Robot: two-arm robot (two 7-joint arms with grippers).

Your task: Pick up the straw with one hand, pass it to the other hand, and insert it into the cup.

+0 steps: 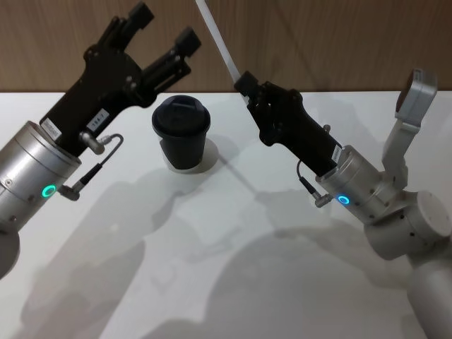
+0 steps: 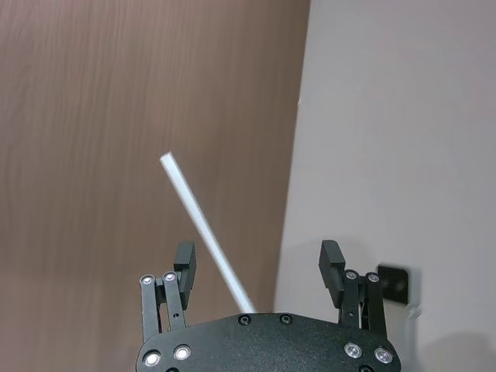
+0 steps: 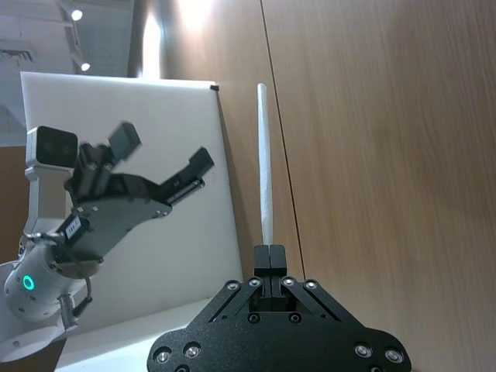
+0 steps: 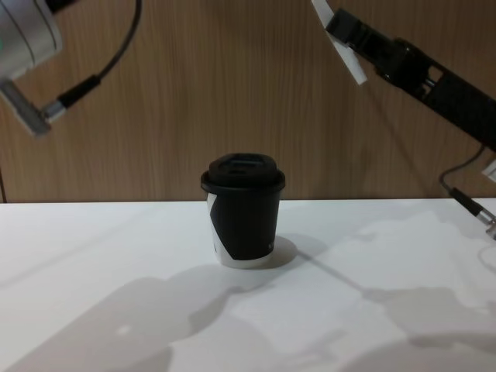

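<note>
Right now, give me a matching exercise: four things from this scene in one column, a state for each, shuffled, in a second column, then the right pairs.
Things:
1. long thin white translucent straw
2. small black paper cup with domed black lid
3. left black gripper
4. right black gripper

States:
A. fingers spread, holding nothing
B. standing upright on the white table
C. shut on something thin
D. held off the table, slanting upward

Pairs: 1-D, 2-B, 3-A, 4-C

Left gripper (image 1: 164, 27): black jaws, silver wrist (image 1: 32, 169)
</note>
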